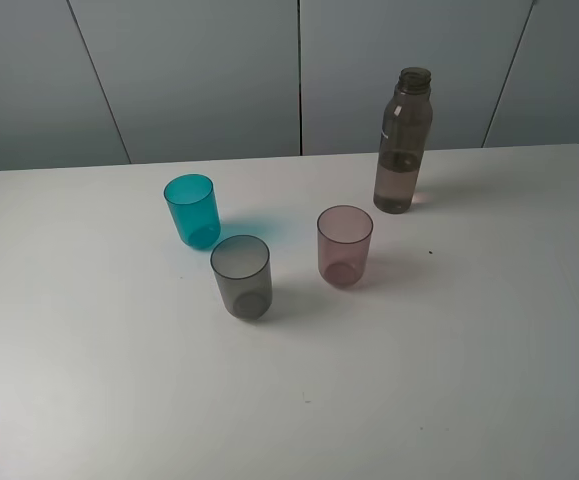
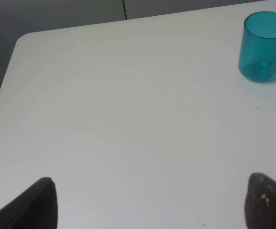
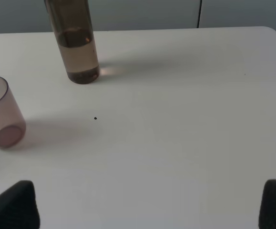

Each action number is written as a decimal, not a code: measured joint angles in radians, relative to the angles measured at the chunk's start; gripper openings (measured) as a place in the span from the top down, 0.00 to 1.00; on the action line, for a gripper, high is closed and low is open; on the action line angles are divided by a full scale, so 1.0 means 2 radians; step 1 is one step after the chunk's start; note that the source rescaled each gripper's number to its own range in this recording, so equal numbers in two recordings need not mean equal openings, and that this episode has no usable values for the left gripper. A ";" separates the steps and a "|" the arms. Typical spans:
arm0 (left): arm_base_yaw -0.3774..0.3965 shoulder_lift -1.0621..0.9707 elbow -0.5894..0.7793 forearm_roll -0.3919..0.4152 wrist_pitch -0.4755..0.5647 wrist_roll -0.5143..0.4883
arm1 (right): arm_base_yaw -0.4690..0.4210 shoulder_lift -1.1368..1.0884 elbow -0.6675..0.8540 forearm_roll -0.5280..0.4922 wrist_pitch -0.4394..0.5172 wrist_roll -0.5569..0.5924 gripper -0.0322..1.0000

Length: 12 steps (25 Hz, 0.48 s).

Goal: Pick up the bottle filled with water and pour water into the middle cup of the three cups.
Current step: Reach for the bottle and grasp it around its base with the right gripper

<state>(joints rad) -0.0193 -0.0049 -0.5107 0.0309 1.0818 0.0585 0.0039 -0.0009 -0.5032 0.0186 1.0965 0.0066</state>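
The left gripper (image 2: 149, 205) is hanging spread and empty, facing the teal cup (image 1: 191, 210). The middle cup (image 1: 241, 277) is standing upright between that cup and the pink cup (image 1: 345, 245), nearer the front. The bottle (image 1: 402, 142) is standing uncapped near the far edge of the bench (image 1: 489, 380). The right gripper (image 3: 145, 207), spread and empty, is facing it: grasp the straight lower body, keeping it vertical. Bare bench is lying right of the bottle for approaching.
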 joint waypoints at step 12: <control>0.000 0.000 0.000 0.000 0.000 0.000 | 0.000 0.000 0.000 0.000 0.000 0.000 0.00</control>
<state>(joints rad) -0.0193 -0.0049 -0.5107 0.0309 1.0818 0.0585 0.0039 -0.0009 -0.5032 0.0186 1.0965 0.0066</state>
